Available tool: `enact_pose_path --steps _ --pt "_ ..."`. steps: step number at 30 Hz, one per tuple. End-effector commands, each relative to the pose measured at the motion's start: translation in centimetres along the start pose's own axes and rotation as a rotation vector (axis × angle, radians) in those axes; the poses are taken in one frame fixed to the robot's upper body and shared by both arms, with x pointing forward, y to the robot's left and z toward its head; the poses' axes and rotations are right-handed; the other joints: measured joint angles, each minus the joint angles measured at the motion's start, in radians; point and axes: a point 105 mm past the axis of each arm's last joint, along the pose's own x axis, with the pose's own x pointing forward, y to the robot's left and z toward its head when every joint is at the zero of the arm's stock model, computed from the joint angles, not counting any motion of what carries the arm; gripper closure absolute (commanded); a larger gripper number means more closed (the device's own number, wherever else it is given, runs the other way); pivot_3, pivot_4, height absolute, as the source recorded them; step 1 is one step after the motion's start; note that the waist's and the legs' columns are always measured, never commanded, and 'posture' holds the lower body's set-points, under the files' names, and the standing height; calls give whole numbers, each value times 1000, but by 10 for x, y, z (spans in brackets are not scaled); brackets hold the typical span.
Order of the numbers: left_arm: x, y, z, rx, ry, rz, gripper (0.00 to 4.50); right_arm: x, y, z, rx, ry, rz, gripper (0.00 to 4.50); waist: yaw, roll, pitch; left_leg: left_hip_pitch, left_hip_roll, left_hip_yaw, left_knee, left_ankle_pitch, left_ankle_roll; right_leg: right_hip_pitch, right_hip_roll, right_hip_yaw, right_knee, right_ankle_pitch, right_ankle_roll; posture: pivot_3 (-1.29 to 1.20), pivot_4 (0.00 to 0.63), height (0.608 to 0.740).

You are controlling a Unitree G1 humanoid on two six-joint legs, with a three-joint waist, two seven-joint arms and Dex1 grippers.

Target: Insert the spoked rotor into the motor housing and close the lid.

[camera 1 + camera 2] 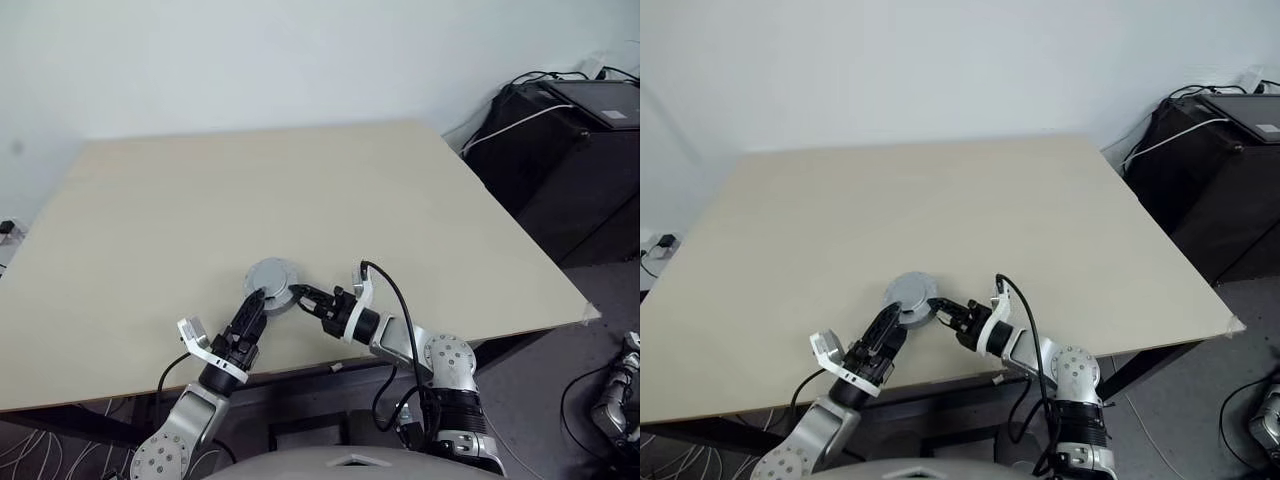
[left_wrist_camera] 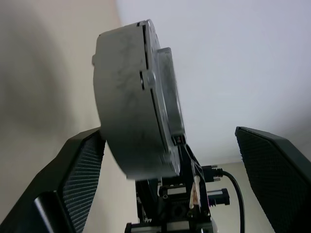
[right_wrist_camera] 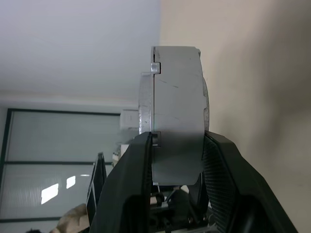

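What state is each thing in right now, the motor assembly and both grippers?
Motor housing: closed, lid seated on it, clamped at its edge, above the table.
Right gripper: shut on the housing's faces.
Left gripper: open, fingers wide around the housing.

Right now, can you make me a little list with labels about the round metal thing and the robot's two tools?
Round thing: closed grey motor housing with its lid on, near the front edge of the table
Right tool: shut on the motor housing, pinching it across its flat faces
Left tool: open, fingers spread on both sides of the housing, not squeezing it
Spoked rotor: cannot be seen, the housing is closed
Beside the table: black case with cables
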Motion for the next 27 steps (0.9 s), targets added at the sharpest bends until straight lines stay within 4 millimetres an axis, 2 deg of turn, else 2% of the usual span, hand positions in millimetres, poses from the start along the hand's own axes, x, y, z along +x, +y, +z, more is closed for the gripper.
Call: enact_pose_path --steps 1,19,22,27 --pt "10 -13 -7 -43 -17 -73 27 10 35 -1 9 -17 170 3289 0 0 0 0 0 0 0 0 0 0 0 0 0 0 0 0 0 740" --pt "13 -9 -1 -41 -65 -65 27 5 38 -11 11 47 190 3289 0 0 0 0 0 1 0 0 0 0 0 0 0 0 0 0 0 740" --pt "13 -10 -1 -42 -63 -68 623 5 37 -12 9 49 184 3289 0 0 0 0 0 1 1 0 0 0 0 0 0 0 0 0 0 740" --pt "12 -11 0 -50 -70 -77 2239 5 36 -11 11 43 177 3289 0 0 0 -1 0 1 1 0 0 1 0 0 0 0 0 0 0 740"
